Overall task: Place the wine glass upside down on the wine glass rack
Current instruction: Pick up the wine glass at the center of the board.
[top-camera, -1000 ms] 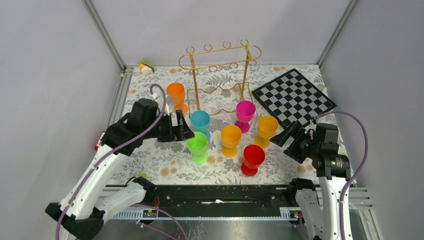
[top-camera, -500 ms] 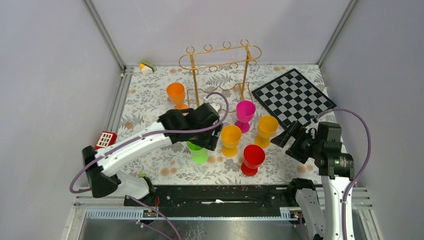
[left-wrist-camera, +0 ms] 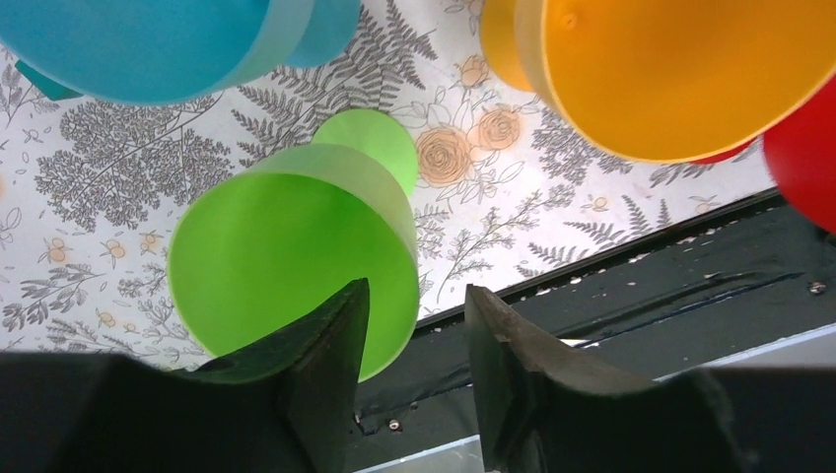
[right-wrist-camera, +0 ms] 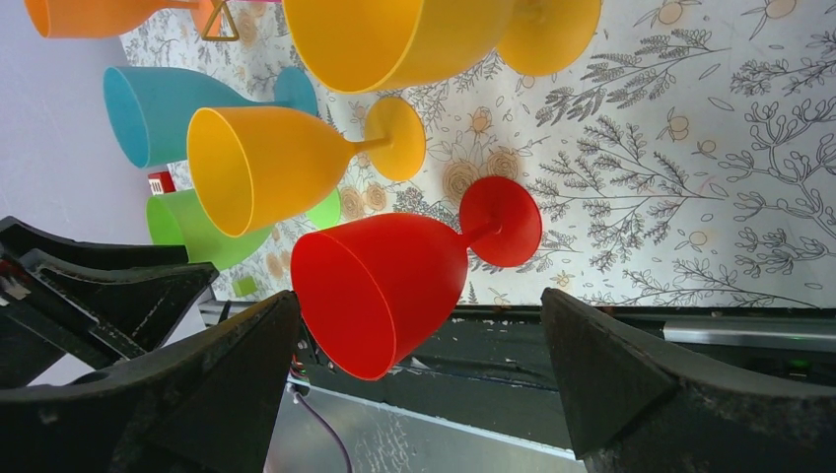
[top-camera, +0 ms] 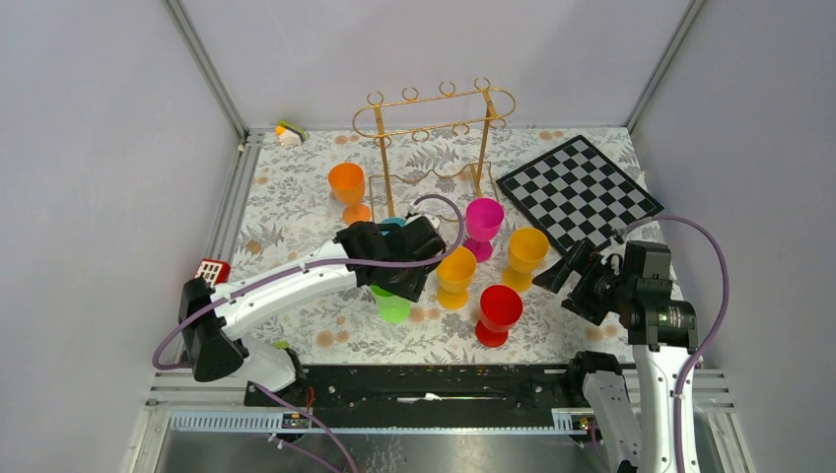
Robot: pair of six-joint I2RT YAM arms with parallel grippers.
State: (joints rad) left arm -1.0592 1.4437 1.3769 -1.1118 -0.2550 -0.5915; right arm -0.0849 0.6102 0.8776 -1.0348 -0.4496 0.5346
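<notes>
Straddling the green wine glass [left-wrist-camera: 286,266] rim with left gripper [left-wrist-camera: 416,291], jaws half apart, nothing gripped. Holding right gripper [right-wrist-camera: 419,299] wide, empty, near red wine glass [right-wrist-camera: 380,286]. Showing wine glass rack [top-camera: 435,127] far centre.

The wine glass rack [top-camera: 434,125] is a gold thin-wire stand at 12 o'clock on the floral table, against the back wall. Two upright posts carry a long looped top rail with curled hooks, and a wavy wire base runs between them.

The green wine glass [top-camera: 394,308] stands upright on its round foot, mouth up, at about 7 o'clock from the rack and well apart from it. Its translucent bowl [left-wrist-camera: 286,256] is wide and smooth.
</notes>
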